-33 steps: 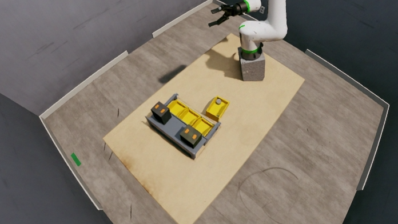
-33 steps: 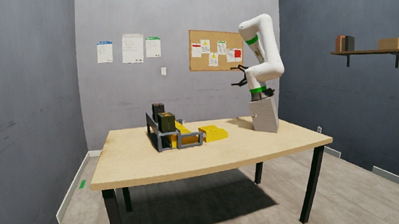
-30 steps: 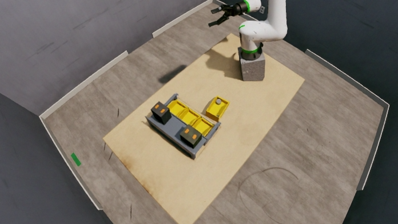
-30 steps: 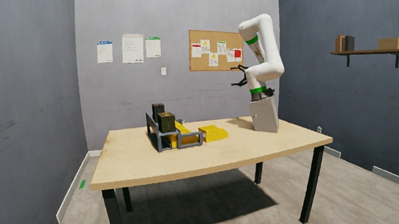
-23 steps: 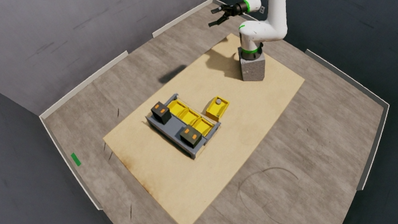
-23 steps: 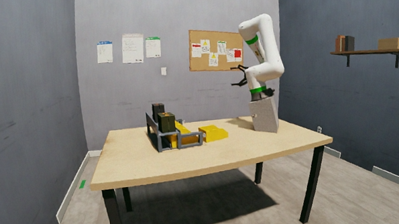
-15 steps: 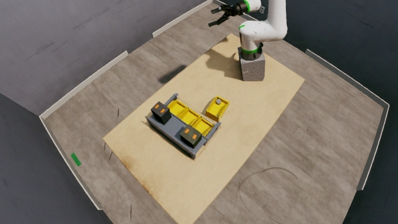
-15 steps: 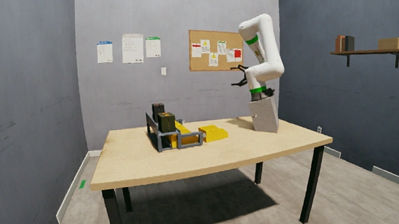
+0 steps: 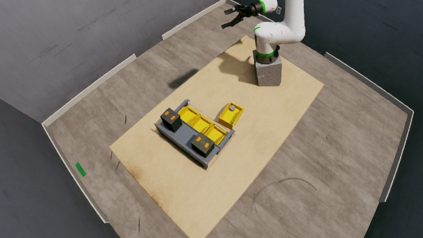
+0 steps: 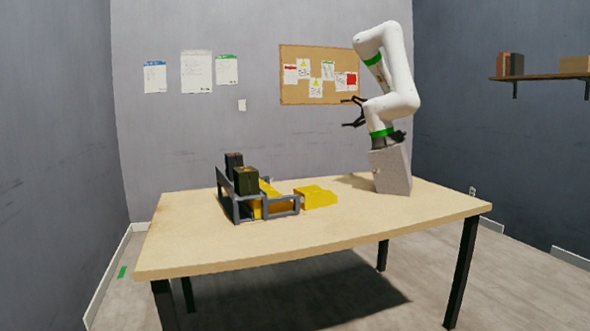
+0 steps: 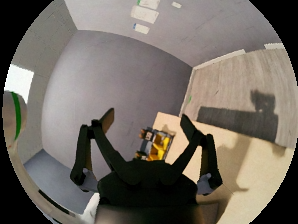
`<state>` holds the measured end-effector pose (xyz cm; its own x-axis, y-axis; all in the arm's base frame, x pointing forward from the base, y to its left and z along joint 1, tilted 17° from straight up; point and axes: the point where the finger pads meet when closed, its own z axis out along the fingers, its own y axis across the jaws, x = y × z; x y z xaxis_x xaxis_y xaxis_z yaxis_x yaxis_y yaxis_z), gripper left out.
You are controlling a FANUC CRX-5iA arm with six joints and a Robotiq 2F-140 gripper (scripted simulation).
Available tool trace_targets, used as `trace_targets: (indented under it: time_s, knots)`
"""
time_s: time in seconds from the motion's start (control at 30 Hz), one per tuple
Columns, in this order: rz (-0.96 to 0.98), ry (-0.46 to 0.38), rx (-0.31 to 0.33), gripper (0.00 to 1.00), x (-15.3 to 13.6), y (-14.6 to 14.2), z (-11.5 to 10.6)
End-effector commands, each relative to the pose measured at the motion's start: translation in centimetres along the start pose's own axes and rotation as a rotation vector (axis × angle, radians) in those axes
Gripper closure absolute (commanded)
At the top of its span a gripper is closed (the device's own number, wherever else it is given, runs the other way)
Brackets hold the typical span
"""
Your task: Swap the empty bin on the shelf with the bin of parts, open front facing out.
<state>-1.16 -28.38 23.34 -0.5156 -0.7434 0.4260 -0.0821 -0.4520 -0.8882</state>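
Pincer (image 9: 227,19) (image 10: 343,113) (image 11: 147,116) is being held wide open, with nothing being gripped between its fingers. It is being carried high by the white arm (image 9: 295,18) (image 10: 400,75), well apart from the bins. The arm is being supported by a grey pedestal (image 9: 268,74) (image 10: 392,170) at the right of the bench (image 9: 258,152) (image 10: 206,258) (image 11: 250,150), as seen in the exterior view.

The loose yellow bin (image 9: 231,116) (image 10: 317,197) is being borne upright by the bench, between the shelf (image 9: 183,138) (image 10: 236,212) and the pedestal, near the shelf. A round grey part (image 9: 232,107) is being contained in it.

Three yellow bins are being held side by side in the shelf: in the top view, a left bin (image 9: 188,113), a middle bin (image 9: 200,122) and a right bin (image 9: 216,133). Their contents are not being shown clearly enough for the empty one to be identified. Two dark boxes are being carried on the shelf's upper board: a far box (image 9: 171,119) (image 10: 234,165) and a near box (image 9: 203,144) (image 10: 247,181) in the exterior view.
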Motion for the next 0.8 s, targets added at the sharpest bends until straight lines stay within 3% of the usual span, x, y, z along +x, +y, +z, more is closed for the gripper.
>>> trace_targets:
  time_s: [0.0,0.77]
  knots:
    - [-0.001,-0.001,0.000,0.00,0.00,-0.01,-0.01]
    - [0.017,-0.037,0.001,0.00,-0.52,0.13,0.42]
